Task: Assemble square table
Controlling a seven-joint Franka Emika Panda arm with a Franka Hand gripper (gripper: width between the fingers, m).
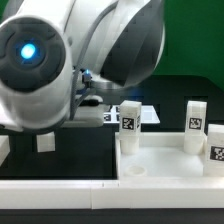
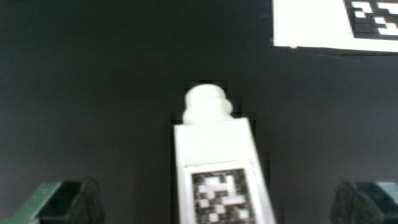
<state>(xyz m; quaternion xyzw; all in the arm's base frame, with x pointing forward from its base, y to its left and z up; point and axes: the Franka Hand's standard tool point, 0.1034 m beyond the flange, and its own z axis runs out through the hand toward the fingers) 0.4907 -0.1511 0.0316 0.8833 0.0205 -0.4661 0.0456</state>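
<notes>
In the wrist view a white tagged leg [image 2: 217,165] lies on the black table, its rounded screw tip [image 2: 210,100] pointing away from the wrist. My gripper [image 2: 214,192] is open, with one dark finger [image 2: 64,202] on each side of the leg, both well clear of it. In the exterior view the arm hides the gripper and most of this leg. The white square table top [image 1: 160,165] lies at that view's lower right. Three tagged legs stand upright on it: one at the back left [image 1: 130,122], one at the back right [image 1: 194,120], one at the right edge [image 1: 217,152].
The marker board [image 2: 338,25] lies just beyond the leg's tip and shows behind the table top [image 1: 146,114]. A long white bar [image 1: 55,190] runs along the front at the exterior view's left. One end of the lying leg shows behind it.
</notes>
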